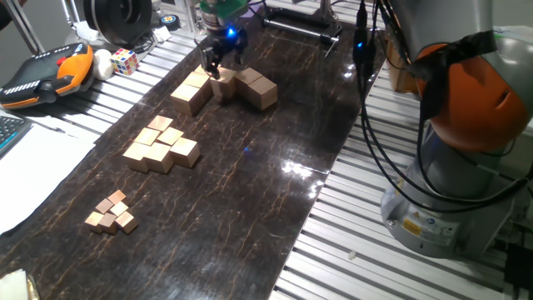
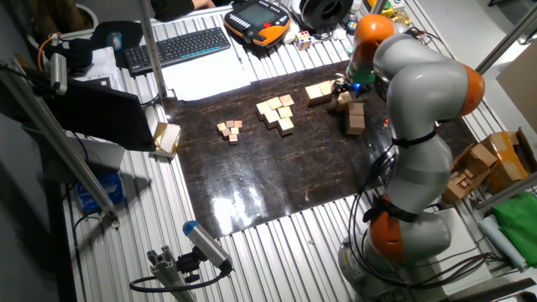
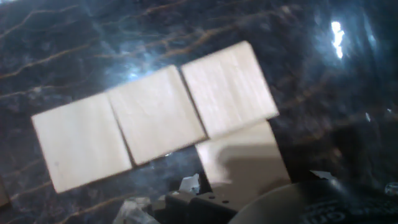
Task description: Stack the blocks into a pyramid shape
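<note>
The large tan blocks lie at the far end of the dark mat in two clusters, a left cluster [image 1: 191, 93] [image 2: 319, 91] and a right cluster [image 1: 254, 87] [image 2: 355, 117]. My gripper [image 1: 214, 71] [image 2: 342, 91] hangs between them, just above the block [image 1: 223, 86] at the right cluster's near-left end. Its fingers look spread and I see nothing between them. In the hand view, three blocks [image 3: 155, 115] lie flat in a touching row. A fourth, shadowed block [image 3: 242, 158] sits below the row's right end, partly hidden by the gripper body. No pyramid shape shows among the large blocks.
Medium tan cubes [image 1: 162, 146] [image 2: 277, 113] sit mid-mat and tiny cubes [image 1: 112, 212] [image 2: 229, 128] sit nearer the front. Off the mat are a Rubik's cube [image 1: 124, 60], an orange teach pendant [image 1: 42, 75], a keyboard [image 2: 180, 46] and the arm's base [image 1: 466, 167] on the right.
</note>
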Motion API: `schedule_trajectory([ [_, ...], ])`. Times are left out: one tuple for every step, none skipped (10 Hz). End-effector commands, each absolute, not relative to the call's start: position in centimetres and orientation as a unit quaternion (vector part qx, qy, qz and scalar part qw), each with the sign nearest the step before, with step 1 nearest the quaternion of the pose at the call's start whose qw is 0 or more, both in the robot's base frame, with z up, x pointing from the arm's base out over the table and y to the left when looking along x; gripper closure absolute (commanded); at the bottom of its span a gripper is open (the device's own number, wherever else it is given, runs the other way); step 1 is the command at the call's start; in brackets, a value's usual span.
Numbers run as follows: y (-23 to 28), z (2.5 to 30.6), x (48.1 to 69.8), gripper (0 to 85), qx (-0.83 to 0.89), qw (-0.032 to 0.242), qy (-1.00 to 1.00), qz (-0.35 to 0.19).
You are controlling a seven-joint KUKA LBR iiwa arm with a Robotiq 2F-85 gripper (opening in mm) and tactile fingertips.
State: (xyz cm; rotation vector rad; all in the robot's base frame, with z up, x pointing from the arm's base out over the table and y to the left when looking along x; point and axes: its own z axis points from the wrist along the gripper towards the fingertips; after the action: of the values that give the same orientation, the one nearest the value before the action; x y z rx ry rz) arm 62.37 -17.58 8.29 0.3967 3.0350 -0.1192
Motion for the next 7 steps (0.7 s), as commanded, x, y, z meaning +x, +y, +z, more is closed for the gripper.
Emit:
schedule_trajectory([
  [-17.6,8.0,62.7,0.0,0.111,0.040,0.992,-0.039],
  [-17.7,7.8,62.8,0.0,0.101,0.037,0.994,-0.038],
  [-17.8,7.6,62.9,0.0,0.097,0.033,0.994,-0.038],
  [-17.9,7.6,63.0,0.0,0.096,0.031,0.994,-0.035],
  [-17.9,7.4,63.1,0.0,0.095,0.030,0.994,-0.032],
  [-17.9,6.9,63.4,0.0,0.093,0.031,0.995,-0.029],
  [-18.0,6.5,63.7,0.0,0.092,0.033,0.995,-0.026],
])
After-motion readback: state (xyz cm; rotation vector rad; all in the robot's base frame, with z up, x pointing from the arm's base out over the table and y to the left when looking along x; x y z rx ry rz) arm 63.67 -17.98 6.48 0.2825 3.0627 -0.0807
